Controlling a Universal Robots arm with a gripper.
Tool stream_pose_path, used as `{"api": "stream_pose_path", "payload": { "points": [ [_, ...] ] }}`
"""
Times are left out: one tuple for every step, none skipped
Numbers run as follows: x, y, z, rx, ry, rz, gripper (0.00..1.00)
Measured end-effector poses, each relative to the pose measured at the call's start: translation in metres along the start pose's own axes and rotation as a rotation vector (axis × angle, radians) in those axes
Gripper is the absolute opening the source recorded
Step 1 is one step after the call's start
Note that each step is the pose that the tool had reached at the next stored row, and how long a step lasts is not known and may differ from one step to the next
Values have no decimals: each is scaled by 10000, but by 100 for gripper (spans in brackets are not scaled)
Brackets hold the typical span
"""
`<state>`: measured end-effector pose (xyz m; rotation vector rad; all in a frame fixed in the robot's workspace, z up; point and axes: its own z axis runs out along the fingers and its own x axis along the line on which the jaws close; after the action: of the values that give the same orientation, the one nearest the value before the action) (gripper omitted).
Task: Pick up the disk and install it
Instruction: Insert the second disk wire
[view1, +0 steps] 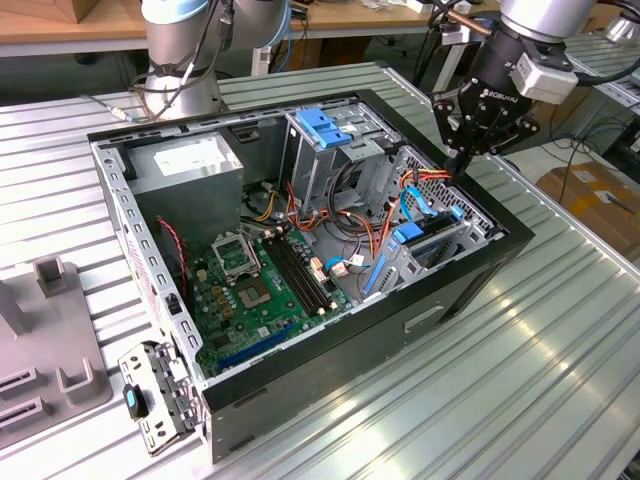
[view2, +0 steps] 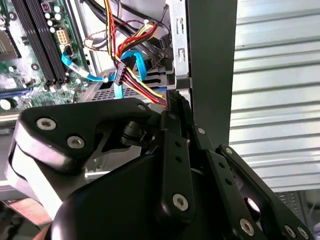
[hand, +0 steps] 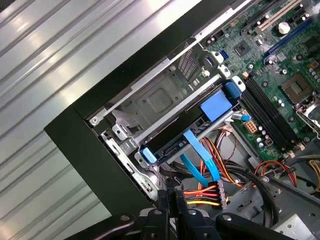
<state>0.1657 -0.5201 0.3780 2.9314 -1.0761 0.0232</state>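
Black gripper (view2: 176, 102) fingers, nearly closed and holding coloured cables, hover above the disk (hand: 187, 132) seated in its bay.

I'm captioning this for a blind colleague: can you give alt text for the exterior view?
A black robot gripper hovers over the far right corner of an open black desktop computer case, holding orange and yellow wires. Inside lie a green motherboard and a blue-handled drive bay.

Ribbed, shiny metal table (view1: 560, 330); matt black computer case (view1: 480, 262) with glossy blue plastic carrier (hand: 216, 105).
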Motion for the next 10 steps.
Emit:
{"api": "stream_pose_path", "payload": {
  "points": [
    [0, 0, 1, -6, -3, 280, 16],
    [0, 0, 2, -11, -8, 586, 16],
    [0, 0, 3, -16, -10, 786, 16],
    [0, 0, 4, -20, -13, 999, 16],
    [0, 0, 4, -23, -15, 1163, 16],
    [0, 0, 4, -27, -17, 1320, 16],
    [0, 0, 5, -32, -20, 1599, 16],
    [0, 0, 7, -44, -27, 2160, 16],
    [0, 0, 8, -53, -33, 2595, 16],
    [0, 0, 8, -56, -34, 2745, 16]
  ]
}}
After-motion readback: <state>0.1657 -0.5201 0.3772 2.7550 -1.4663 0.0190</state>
